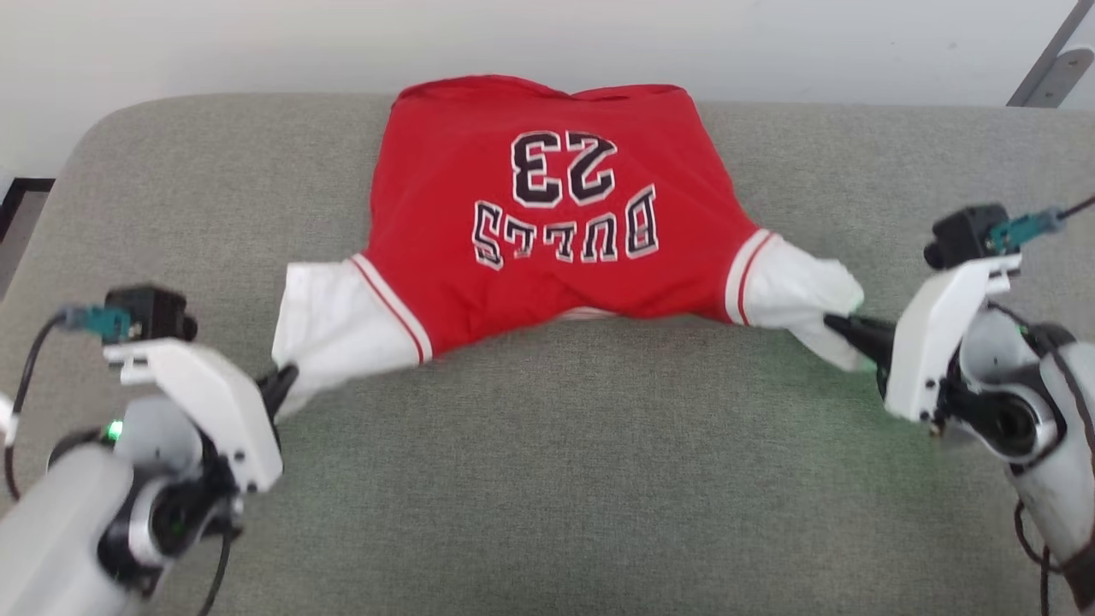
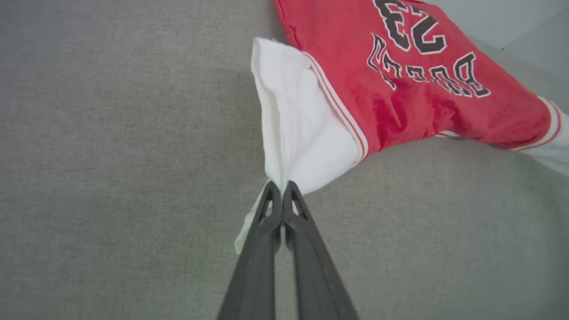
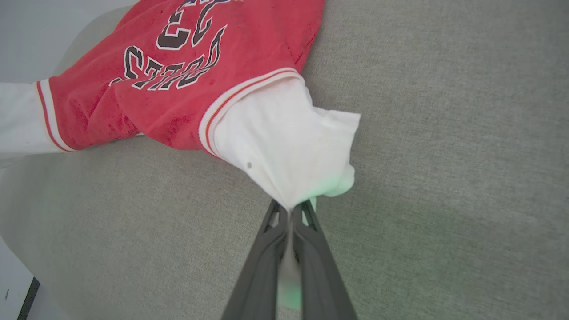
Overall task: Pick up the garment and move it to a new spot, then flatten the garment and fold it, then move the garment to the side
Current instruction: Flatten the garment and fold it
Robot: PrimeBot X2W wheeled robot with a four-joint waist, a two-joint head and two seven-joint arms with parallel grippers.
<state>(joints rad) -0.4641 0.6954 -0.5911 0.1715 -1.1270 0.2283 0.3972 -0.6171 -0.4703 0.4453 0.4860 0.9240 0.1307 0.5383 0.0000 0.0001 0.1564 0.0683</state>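
Observation:
The garment (image 1: 530, 231) is a red jersey with white sleeves and black lettering with the number 23, lying spread on the grey cushion, print facing up and upside down to me. My left gripper (image 1: 284, 379) is shut on the white left sleeve's end (image 2: 298, 146); its tips meet at the cloth (image 2: 281, 186). On the other side my right gripper (image 1: 837, 325) is shut on the other white sleeve (image 3: 289, 151), with cloth pinched between its fingers (image 3: 291, 206). The sleeves are drawn outward and toward me, and the red body lies nearly flat between them.
The grey padded surface (image 1: 556, 479) stretches wide in front of the garment. A pale wall runs behind its far edge. A grey bracket (image 1: 1048, 68) sits at the top right. The surface's rounded left edge drops to a dark floor strip (image 1: 21, 205).

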